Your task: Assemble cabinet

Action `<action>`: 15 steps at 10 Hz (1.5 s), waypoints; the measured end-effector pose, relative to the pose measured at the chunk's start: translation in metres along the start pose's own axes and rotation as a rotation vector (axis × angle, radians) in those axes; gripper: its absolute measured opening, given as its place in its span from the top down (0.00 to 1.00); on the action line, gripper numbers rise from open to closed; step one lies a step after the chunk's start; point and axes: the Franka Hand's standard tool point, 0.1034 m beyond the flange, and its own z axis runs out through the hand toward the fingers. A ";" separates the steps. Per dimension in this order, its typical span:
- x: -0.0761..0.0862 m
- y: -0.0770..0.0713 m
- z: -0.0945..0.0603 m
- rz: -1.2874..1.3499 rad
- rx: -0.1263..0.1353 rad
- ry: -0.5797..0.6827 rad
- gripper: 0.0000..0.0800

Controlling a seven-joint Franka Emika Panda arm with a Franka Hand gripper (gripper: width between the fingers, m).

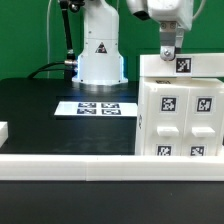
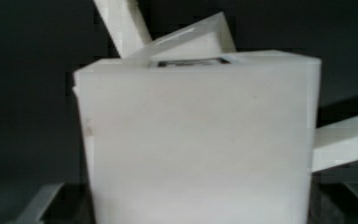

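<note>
The cabinet (image 1: 178, 118) is a large white box at the exterior view's right, with several square black-and-white tags on the face toward the camera. A white top panel (image 1: 200, 66) with one tag lies across its top. My gripper (image 1: 170, 50) comes down from above onto the left part of that panel. In the wrist view the panel (image 2: 194, 120) fills the space between my two dark fingers (image 2: 51, 200), which sit against its two sides. My gripper (image 2: 197, 205) is shut on this panel. Other white cabinet parts (image 2: 194, 40) show beyond it.
The white robot base (image 1: 100, 50) stands at the back. The marker board (image 1: 100, 108) lies flat on the black table in front of it. A white rail (image 1: 70, 165) runs along the front edge. A small white piece (image 1: 3, 131) sits at the exterior view's left edge.
</note>
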 end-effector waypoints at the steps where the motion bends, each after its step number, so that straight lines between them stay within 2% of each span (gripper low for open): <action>1: 0.001 -0.001 0.000 0.097 0.000 0.001 0.30; 3: 0.001 -0.010 0.001 0.385 0.005 0.002 0.30; 7: 0.010 -0.017 0.000 0.873 0.007 0.005 0.30; 12: 0.013 -0.019 0.000 1.169 0.018 0.007 0.30; 15: 0.018 -0.025 0.002 1.448 0.023 0.014 0.30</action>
